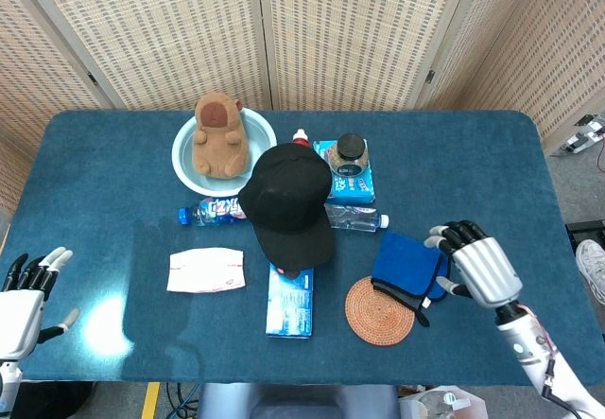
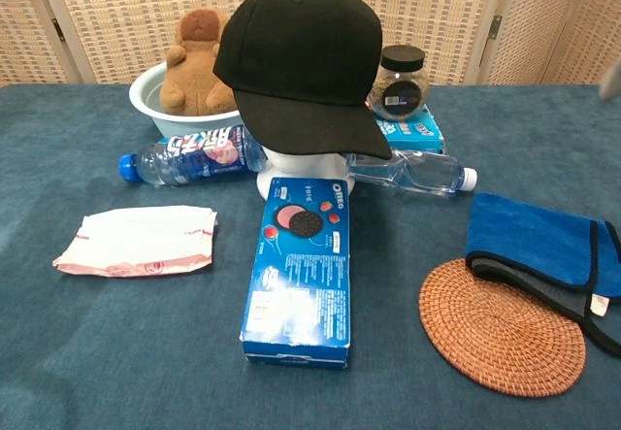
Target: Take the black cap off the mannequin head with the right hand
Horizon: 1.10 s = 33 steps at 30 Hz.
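Note:
The black cap point(image 1: 288, 201) sits on the white mannequin head point(image 2: 269, 185) at the table's middle, brim toward the front; in the chest view the cap point(image 2: 296, 61) covers all but the head's base. My right hand point(image 1: 477, 268) hovers at the right edge of the blue cloth point(image 1: 406, 263), well to the right of the cap, fingers apart and holding nothing. Off the table's front left corner my left hand point(image 1: 24, 301) stays open and empty. The chest view shows neither hand clearly.
A light blue bowl point(image 1: 189, 168) with a brown plush point(image 1: 219, 135) stands behind the cap on the left. Around the head lie two water bottles point(image 1: 210, 213) point(image 1: 354, 218), an Oreo box point(image 1: 289, 301), a jar point(image 1: 351, 152) on a blue box, a woven coaster point(image 1: 380, 310) and a white packet point(image 1: 206, 270).

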Motion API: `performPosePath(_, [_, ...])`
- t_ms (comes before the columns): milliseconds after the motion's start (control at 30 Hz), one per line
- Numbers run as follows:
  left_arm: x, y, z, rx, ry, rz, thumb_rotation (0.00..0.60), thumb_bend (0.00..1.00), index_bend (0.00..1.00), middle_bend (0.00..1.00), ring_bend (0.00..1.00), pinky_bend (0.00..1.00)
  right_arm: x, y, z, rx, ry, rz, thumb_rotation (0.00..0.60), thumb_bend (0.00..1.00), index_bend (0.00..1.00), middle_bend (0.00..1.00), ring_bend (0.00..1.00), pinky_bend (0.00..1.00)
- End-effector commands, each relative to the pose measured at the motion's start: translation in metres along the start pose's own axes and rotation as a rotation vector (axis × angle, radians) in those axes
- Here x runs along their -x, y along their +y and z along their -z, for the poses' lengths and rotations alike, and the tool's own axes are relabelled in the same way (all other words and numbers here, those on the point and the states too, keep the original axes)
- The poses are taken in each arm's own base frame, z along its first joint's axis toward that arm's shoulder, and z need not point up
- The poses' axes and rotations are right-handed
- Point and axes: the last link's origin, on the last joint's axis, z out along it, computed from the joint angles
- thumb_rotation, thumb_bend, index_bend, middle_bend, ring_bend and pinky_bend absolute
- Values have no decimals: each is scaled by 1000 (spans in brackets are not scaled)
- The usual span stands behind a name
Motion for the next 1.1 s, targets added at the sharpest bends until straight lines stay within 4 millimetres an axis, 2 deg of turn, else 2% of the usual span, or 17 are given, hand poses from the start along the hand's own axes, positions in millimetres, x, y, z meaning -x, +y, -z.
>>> performPosePath(33, [0, 0, 1, -1, -1, -2, 600, 192, 128, 116, 119, 0, 5, -17, -18, -74, 3, -5, 600, 0, 406, 312, 225, 268])
performPosePath(200, [0, 1, 1, 1, -2, -1, 600, 190, 128, 116, 119, 0, 14, -39, -44, -164, 36, -26, 600, 0, 408, 317, 220, 263])
performPosePath(500, [-2, 1, 3, -3, -4, -2, 600, 191, 128, 116, 119, 0, 29, -63, -77, -223, 91, -45, 600, 0, 408, 317, 214, 262])
performPosePath(1100, [-2, 1, 1, 1, -18, 0, 600, 191, 128, 115, 119, 0, 53, -100, -102, -313, 134, -43, 600, 0, 408, 309, 189, 261])
